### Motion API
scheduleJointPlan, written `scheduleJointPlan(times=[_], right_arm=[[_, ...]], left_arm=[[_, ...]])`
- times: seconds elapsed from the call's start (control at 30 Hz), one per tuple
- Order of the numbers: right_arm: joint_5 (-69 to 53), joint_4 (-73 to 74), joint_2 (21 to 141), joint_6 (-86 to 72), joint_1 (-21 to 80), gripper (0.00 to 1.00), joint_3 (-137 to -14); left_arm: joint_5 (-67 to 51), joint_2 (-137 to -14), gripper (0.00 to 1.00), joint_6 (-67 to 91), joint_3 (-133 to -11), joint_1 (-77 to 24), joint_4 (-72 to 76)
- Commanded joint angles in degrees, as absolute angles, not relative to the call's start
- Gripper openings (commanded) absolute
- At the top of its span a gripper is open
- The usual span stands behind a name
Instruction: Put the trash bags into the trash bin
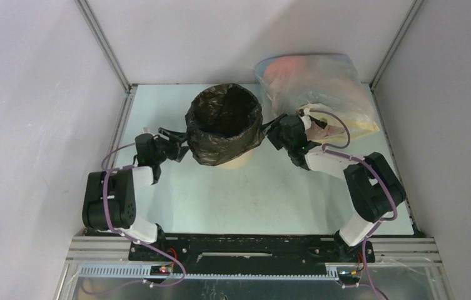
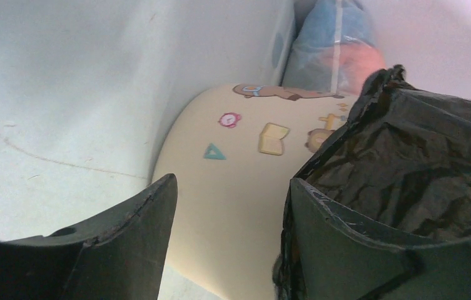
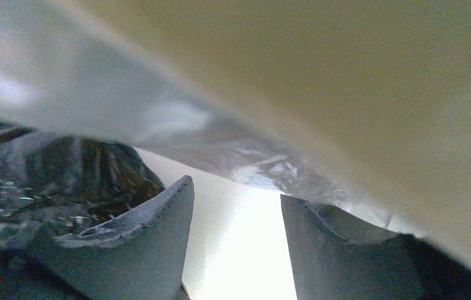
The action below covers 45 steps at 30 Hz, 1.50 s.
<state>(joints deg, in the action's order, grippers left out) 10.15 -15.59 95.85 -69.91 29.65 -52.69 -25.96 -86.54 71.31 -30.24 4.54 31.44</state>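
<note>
- State: black bag (image 1: 223, 122) sits in the trash bin (image 1: 238, 164) as a liner. Mouth is open, hem is folded out over the rim and hangs down most of the wall. Only the tan base shows from above. Bin is upright, mid-table (image 1: 251, 200).
- Left gripper (image 2: 232, 181): jaws apart, nothing clamped. Bare bin wall shows in the gap, and the bag's hem lies against one finger (image 2: 358, 250).
- Right gripper (image 3: 238, 190): jaws apart, gap empty, black film beside one finger. A pale blurred surface sits close above; can't tell what it is.
- Risk: a jaw closes on hem plus bin wall together. Any pull then drags or tips the bin, which looks light and unanchored.
- Risk: uneven pull. The grippers sit on opposite sides, so if one tugs harder the hem likely slips off the far rim and the liner collapses inward.
- Risk: the film is thin and crinkled. A finger edge scraping down the wall could snag or tear it.
- Risk: the translucent bag (image 1: 320, 81) lies just beside the right wrist. An outward swing of that arm could catch it or shove it off the table edge.
- Risk: the right wrist view is mostly blocked, so grip checks on that side depend on the overhead view.
</note>
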Motion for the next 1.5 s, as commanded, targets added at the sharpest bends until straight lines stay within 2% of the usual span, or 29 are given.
scheduleJointPlan(times=[0.0,0.2,0.4,0.57,0.63,0.73,0.77,0.83,0.87,1.13,1.47], right_arm=[[12.13,-17.21,95.29,-69.50,29.73,0.56,-50.64],[16.60,-13.56,88.90,-65.49,29.88,0.58,-50.05],[21.27,-9.82,80.33,-58.68,31.92,0.59,-50.09],[29.82,-7.81,71.74,-49.53,37.26,0.58,-50.12],[30.28,-9.80,69.23,-43.82,39.02,0.55,-50.21],[27.91,-8.12,68.26,-33.04,41.24,0.39,-55.70],[26.56,-5.53,68.91,-30.24,41.52,0.32,-58.78],[21.01,0.52,71.03,-24.97,41.49,0.07,-65.23],[18.12,4.09,72.39,-23.07,41.53,0.00,-68.27],[6.94,21.19,85.99,-16.19,43.20,0.00,-86.79],[6.67,54.65,113.21,-8.19,46.74,0.00,-126.39]], left_arm=[[-25.36,-87.79,0.71,68.12,-28.22,4.44,34.28],[-22.03,-82.35,0.74,65.65,-27.22,5.42,31.80],[-14.47,-69.03,0.79,58.79,-28.99,5.48,17.02],[-8.94,-58.89,0.83,54.87,-30.39,5.36,6.97],[-8.92,-56.74,0.83,54.07,-30.94,5.23,5.08],[-11.44,-55.49,0.82,53.35,-31.73,5.30,4.19],[-12.59,-55.40,0.81,52.97,-32.04,5.29,3.89],[-14.36,-55.10,0.80,52.13,-32.59,5.34,3.17],[-15.02,-54.78,0.80,51.86,-32.67,5.35,2.90],[-18.06,-51.99,0.81,50.26,-32.00,5.29,2.87],[-22.49,-54.40,0.82,48.85,-31.72,5.30,4.79]])
